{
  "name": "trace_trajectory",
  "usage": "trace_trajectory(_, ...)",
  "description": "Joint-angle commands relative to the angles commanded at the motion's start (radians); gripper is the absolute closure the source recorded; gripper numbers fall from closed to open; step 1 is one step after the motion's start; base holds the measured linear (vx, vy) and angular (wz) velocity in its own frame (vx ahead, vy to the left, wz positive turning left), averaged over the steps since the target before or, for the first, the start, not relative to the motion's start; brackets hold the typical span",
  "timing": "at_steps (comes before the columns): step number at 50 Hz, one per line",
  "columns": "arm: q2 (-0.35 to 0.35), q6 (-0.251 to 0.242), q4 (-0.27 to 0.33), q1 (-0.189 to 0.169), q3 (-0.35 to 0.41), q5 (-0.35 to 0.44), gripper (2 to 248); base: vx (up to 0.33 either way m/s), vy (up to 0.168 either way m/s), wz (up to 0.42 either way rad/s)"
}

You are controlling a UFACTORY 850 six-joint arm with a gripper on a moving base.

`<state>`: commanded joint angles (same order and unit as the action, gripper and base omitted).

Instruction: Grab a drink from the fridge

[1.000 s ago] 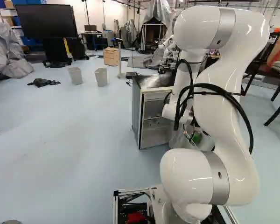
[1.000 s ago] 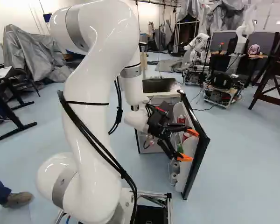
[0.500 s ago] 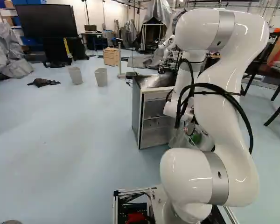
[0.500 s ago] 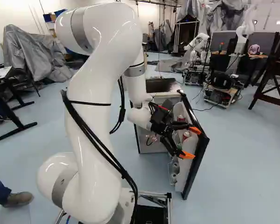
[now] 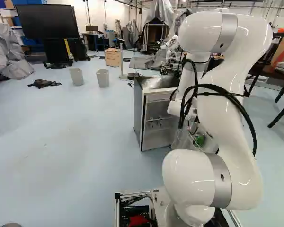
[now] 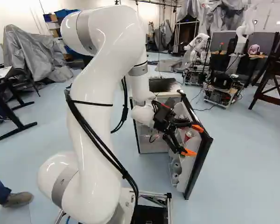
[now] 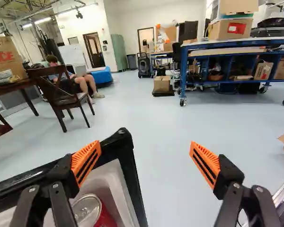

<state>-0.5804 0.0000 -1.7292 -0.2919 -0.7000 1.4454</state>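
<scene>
In the right base view my gripper (image 6: 192,140) hangs over the open fridge door (image 6: 203,156), fingers wide apart. The wrist view shows the gripper (image 7: 146,151) open with nothing between its pads. One finger is over the door's shelf side, close to its black edge; whether it touches cannot be told. The other stands out past the door. A red can (image 7: 104,218) with a silver top sits in the door shelf beside and below the first finger. The fridge body (image 5: 138,113) stands ahead, its interior partly hidden by my arm; a green item (image 5: 199,140) shows behind the arm.
Another robot (image 6: 221,86) stands beyond the door. Two grey bins (image 5: 102,78) are on the floor left of the fridge. Farther off in the wrist view are a wooden chair (image 7: 61,97) and a blue workbench (image 7: 227,49). A person's foot (image 6: 18,199) is left of my arm.
My arm has shifted rightward in the right base view, carrying the open gripper slightly right. The fridge door has swung a little wider. The base has stayed put.
</scene>
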Motion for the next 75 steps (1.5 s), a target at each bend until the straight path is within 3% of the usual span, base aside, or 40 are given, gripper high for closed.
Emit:
trace_trajectory(55,-0.052,0.000,0.000,-0.046,-0.126,0.000,3,0.000,0.000,0.000)
trace_trajectory(75,-0.014,0.000,0.016,-0.021,-0.035,0.000,3,0.000,0.000,0.000)
